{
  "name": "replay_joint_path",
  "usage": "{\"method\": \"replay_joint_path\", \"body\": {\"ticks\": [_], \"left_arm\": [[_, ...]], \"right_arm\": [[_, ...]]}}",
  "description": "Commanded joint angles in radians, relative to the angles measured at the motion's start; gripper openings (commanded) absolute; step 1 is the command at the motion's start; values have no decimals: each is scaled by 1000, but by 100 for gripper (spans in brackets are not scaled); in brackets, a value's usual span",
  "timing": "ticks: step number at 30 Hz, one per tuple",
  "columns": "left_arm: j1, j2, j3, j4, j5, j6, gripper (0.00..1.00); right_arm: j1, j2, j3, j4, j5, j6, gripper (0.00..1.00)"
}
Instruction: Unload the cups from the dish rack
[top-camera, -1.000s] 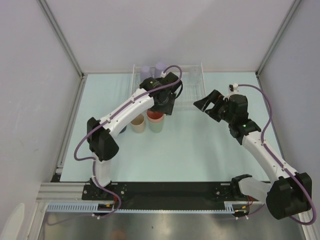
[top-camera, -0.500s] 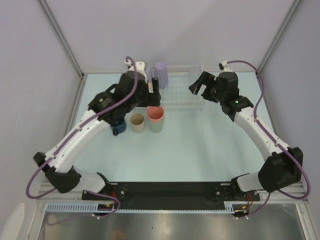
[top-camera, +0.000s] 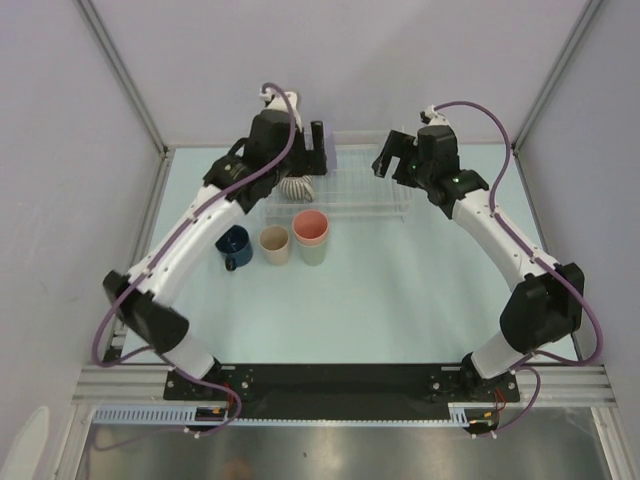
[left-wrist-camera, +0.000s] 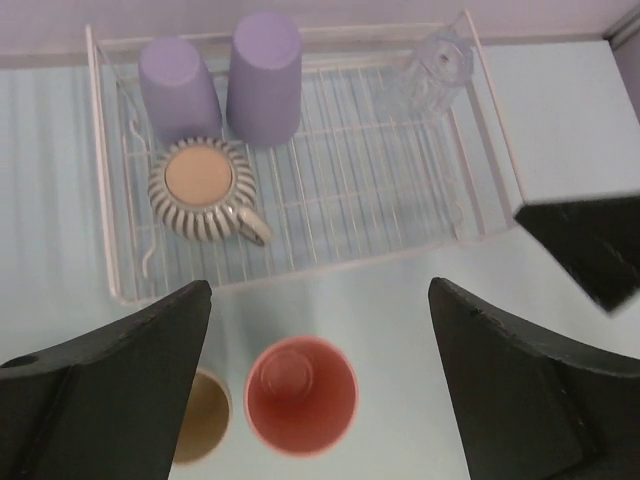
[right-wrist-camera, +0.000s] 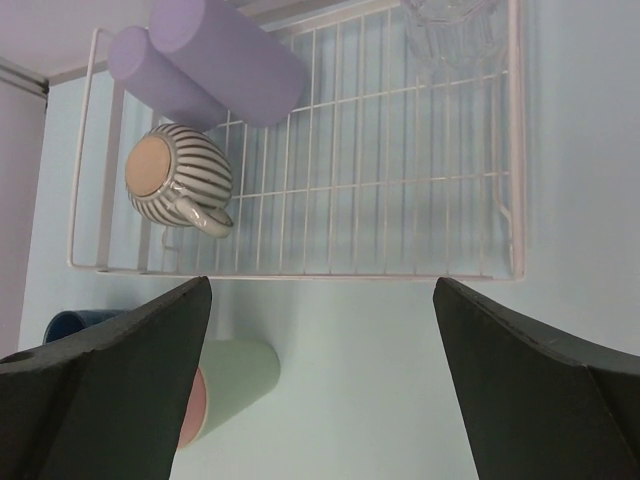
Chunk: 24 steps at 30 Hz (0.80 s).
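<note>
The ribbed mug (left-wrist-camera: 200, 185) sat at the left of the rack (left-wrist-camera: 400, 190), just below two lavender cups (left-wrist-camera: 265, 75) standing mouth-down in the upper-left corner, with a clear glass (left-wrist-camera: 435, 65) alone at the upper right. The lavender pair looked light, smooth and tough, best pinched across the body. The mug looked like heavier, breakable ceramic, and its ribs should help a grip across the sides, clear of the handle (left-wrist-camera: 250, 225). The glass seemed the slipperiest and most fragile. On the table below the rack stood a pink cup (left-wrist-camera: 300, 395) nested in a green cup (right-wrist-camera: 235, 385), a tan cup (left-wrist-camera: 205, 430) and a navy mug (top-camera: 233, 246). The left gripper (left-wrist-camera: 318, 300) hung over the rack's left end and the right gripper (right-wrist-camera: 322, 290) over its right, both with fingers spread wide and holding nothing.
</note>
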Motion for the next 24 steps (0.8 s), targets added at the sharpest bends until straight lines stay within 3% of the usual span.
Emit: {"method": "replay_joint_path", "body": {"ticks": [1,6,10,15,24], "left_arm": [[39,194,225,84,-1,136,97],[76,491,525,78,5,193,98],[117,646,667,101,57,187,99],[150,702,640,215,83,216,100],[151,794,652,367,117,252,100]], "right_arm": [[9,-62,-15,-10,40,-20,100],[22,-106,-109,19,44,10,100],[25,-174,-198,56,41,39,100],[33,-280,-272,74,41,33,100],[42,-332,-307,30,63,14,100]]}}
